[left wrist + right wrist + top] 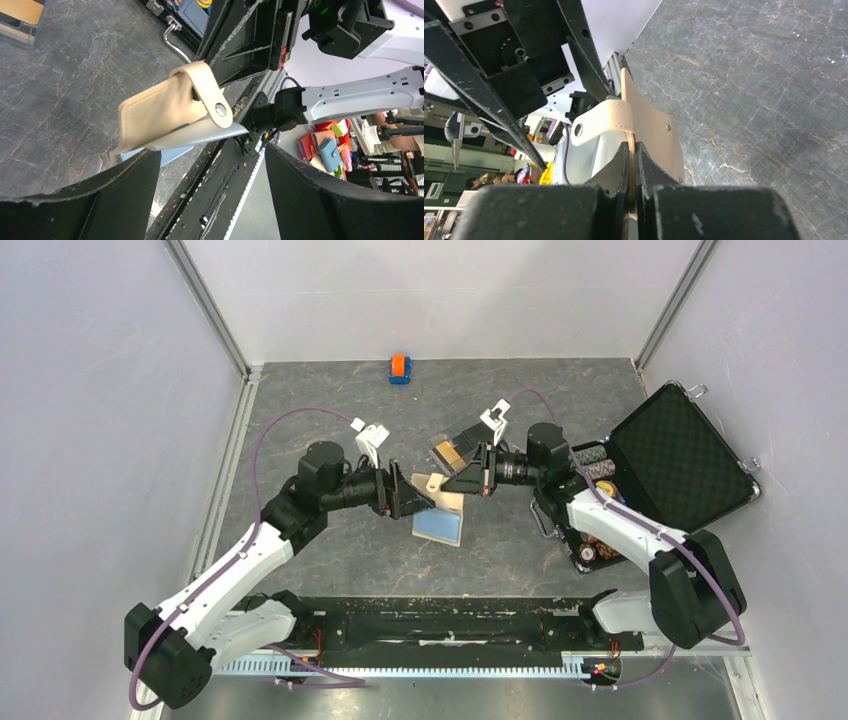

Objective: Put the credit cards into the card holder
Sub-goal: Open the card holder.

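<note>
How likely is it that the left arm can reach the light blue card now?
Probably yes: the left tool is open, close beside the light blue card, though the card holder held by the right tool hangs over its far edge.

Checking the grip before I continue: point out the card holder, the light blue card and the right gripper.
card holder [155, 114], left wrist view, on its tan stitched face.
light blue card [438, 527], top external view, on its bare middle.
right gripper [632, 150], right wrist view, midway between its closed fingertips.

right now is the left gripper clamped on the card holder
No, the left gripper is wide open and does not pinch the card holder.
</note>
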You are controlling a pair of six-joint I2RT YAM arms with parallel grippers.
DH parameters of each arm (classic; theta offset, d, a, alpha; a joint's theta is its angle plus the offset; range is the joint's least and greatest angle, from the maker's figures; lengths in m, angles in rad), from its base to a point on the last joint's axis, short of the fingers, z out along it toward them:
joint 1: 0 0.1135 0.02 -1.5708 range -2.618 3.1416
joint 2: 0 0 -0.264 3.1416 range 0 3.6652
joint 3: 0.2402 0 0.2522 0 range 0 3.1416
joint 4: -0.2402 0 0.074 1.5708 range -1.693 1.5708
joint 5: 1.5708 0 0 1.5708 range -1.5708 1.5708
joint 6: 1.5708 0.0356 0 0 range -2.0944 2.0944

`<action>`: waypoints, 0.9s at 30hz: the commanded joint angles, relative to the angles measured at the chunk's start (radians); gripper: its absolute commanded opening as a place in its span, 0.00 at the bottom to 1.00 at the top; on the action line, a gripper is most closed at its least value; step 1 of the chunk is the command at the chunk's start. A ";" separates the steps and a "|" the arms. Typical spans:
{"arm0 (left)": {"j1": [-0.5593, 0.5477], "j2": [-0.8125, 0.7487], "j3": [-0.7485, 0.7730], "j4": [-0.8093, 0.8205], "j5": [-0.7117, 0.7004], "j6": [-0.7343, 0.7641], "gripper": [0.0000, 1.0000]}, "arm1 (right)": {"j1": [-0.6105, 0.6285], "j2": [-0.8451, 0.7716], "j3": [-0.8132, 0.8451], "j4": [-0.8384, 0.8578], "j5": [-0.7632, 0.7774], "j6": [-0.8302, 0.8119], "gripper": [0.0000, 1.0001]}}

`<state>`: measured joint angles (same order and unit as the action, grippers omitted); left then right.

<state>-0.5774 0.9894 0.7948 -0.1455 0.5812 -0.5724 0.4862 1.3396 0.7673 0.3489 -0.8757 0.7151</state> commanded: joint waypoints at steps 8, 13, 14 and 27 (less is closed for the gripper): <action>0.007 -0.071 -0.154 0.261 0.001 0.002 0.63 | 0.008 -0.074 -0.060 0.150 -0.048 0.113 0.00; 0.007 -0.135 -0.198 0.370 -0.021 0.017 0.44 | 0.019 -0.090 -0.080 0.150 -0.049 0.121 0.00; 0.007 -0.146 -0.207 0.385 -0.021 0.024 0.44 | 0.021 -0.091 -0.082 0.150 -0.050 0.123 0.00; 0.006 -0.125 -0.223 0.438 0.158 0.081 0.55 | 0.050 -0.090 -0.075 0.154 -0.040 0.135 0.00</action>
<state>-0.5770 0.8646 0.5842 0.2264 0.6643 -0.5652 0.5247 1.2705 0.6895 0.4545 -0.9047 0.8371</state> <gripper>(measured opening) 0.559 0.015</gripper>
